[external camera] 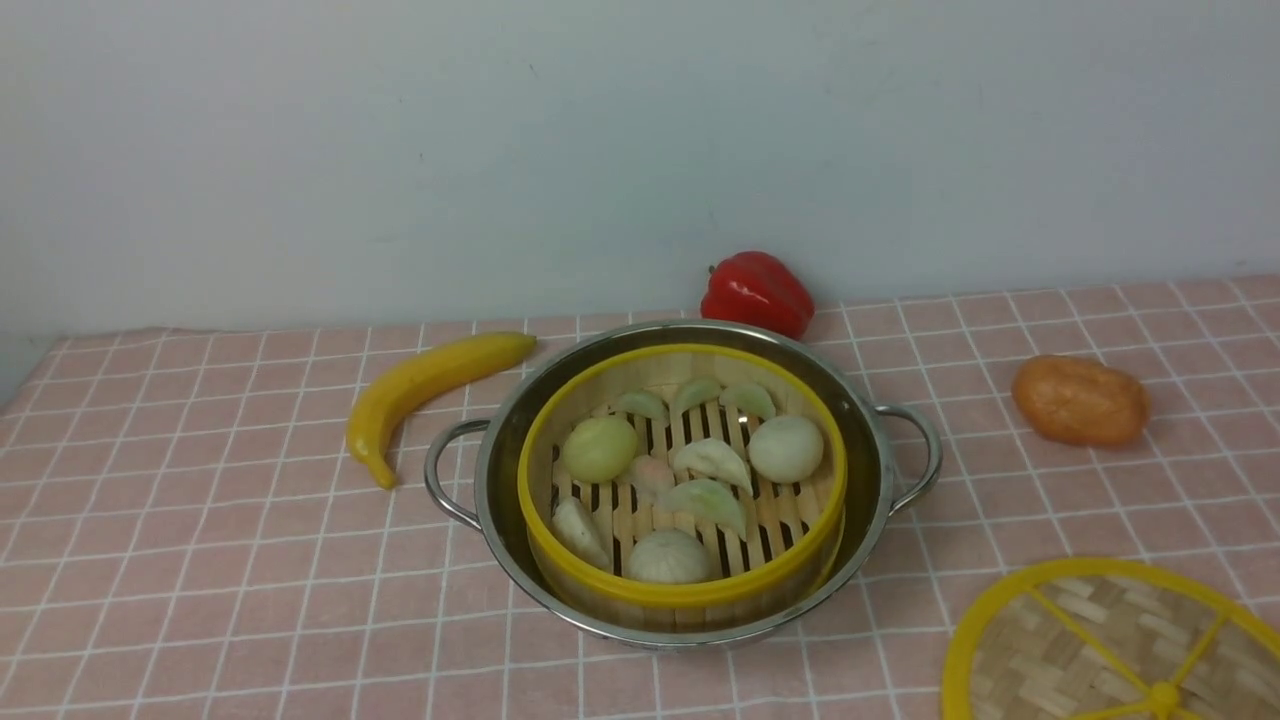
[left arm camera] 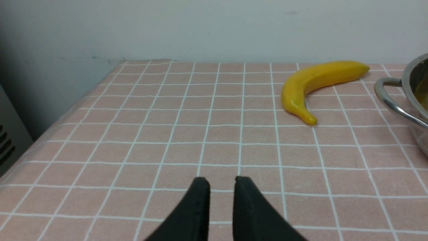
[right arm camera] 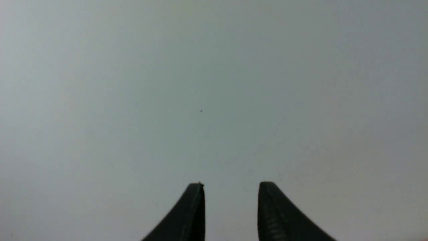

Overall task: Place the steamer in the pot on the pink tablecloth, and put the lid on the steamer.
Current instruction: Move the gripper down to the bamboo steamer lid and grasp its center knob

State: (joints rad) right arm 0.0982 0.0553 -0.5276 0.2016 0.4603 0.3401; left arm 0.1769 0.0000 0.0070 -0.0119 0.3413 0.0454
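The steamer [external camera: 682, 592], with pale buns and dumplings on its slatted floor, sits inside the steel pot [external camera: 500, 445] on the pink tablecloth [external camera: 200, 560]. The lid [external camera: 1090, 640] lies flat on the cloth at the front right, cut off by the frame edge. Neither gripper shows in the front view. The left gripper [left arm camera: 222, 182] hovers over bare cloth left of the pot [left arm camera: 416, 100], its jaws a narrow slit apart and empty. The right gripper [right arm camera: 230, 184] faces the plain wall, jaws apart and empty.
A yellow banana [external camera: 430, 385] lies left of the pot and also shows in the left wrist view [left arm camera: 314, 83]. A red pepper [external camera: 757, 290] stands behind the pot by the wall. An orange-brown toy food [external camera: 1080, 400] lies to the right. The table's left edge [left arm camera: 67, 110] drops off.
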